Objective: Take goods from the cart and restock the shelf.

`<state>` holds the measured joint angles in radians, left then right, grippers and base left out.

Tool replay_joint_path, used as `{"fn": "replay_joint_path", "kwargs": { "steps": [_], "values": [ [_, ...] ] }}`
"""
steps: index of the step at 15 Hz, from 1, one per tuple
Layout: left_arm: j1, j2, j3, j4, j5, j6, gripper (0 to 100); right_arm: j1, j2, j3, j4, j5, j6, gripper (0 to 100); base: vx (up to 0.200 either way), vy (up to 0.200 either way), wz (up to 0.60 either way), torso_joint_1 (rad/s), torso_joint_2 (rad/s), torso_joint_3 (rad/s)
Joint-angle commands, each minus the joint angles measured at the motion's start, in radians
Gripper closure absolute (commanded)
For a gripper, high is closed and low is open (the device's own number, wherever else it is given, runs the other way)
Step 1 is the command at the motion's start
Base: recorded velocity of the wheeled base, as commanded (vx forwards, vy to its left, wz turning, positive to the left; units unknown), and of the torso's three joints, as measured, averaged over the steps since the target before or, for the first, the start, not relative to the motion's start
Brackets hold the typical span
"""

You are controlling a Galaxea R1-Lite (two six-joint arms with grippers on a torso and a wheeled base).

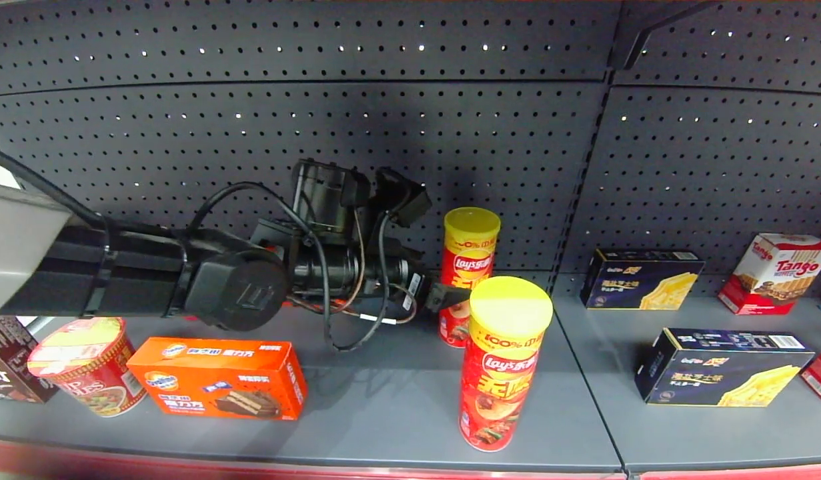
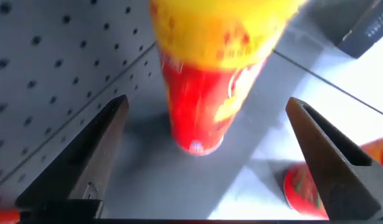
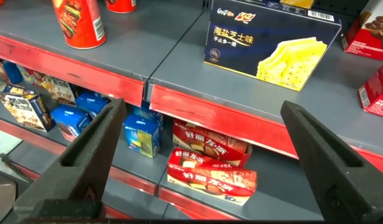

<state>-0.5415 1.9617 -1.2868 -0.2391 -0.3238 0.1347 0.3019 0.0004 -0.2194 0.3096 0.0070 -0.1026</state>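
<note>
Two red chip cans with yellow lids stand on the grey shelf (image 1: 397,400). The rear can (image 1: 469,267) is close to the pegboard, and the front can (image 1: 505,363) is near the shelf's edge. My left arm lies across the shelf from the left, and its gripper (image 1: 450,297) is right beside the rear can. In the left wrist view the left gripper (image 2: 207,104) is open, with the rear can (image 2: 203,81) upright ahead between the spread fingers, untouched. The front can (image 2: 303,186) shows beside one finger. My right gripper (image 3: 203,106) is open and holds nothing, out in front of the shelf's red edge (image 3: 210,109).
An orange biscuit box (image 1: 217,379), a noodle cup (image 1: 90,365) and a dark box (image 1: 7,360) sit left on the shelf. Dark blue cracker boxes (image 1: 723,367) (image 1: 640,279) and a red-white wafer box (image 1: 777,272) are right. Lower shelves hold red packs (image 3: 213,168) and blue boxes (image 3: 141,134).
</note>
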Motion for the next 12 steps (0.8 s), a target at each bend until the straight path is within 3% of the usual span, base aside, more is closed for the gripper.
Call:
{"fn": "replay_joint_path", "kwargs": {
  "steps": [1,10,12],
  "values": [
    [0.011,-0.083,0.058,-0.002,0.000,0.000,0,0.000,0.000,0.012,-0.003,0.001,0.000,0,0.000,0.000,0.00,0.000,0.00,0.000],
    [0.083,-0.310,0.230,0.001,0.000,-0.001,0,-0.003,0.018,0.006,-0.001,0.004,-0.003,0,0.000,0.000,0.00,0.000,0.00,0.000],
    [0.107,-0.400,0.307,0.008,0.002,-0.003,0,-0.018,0.135,-0.058,-0.003,0.004,-0.002,0,0.000,0.000,0.00,0.000,0.00,0.000]
  ]
}}
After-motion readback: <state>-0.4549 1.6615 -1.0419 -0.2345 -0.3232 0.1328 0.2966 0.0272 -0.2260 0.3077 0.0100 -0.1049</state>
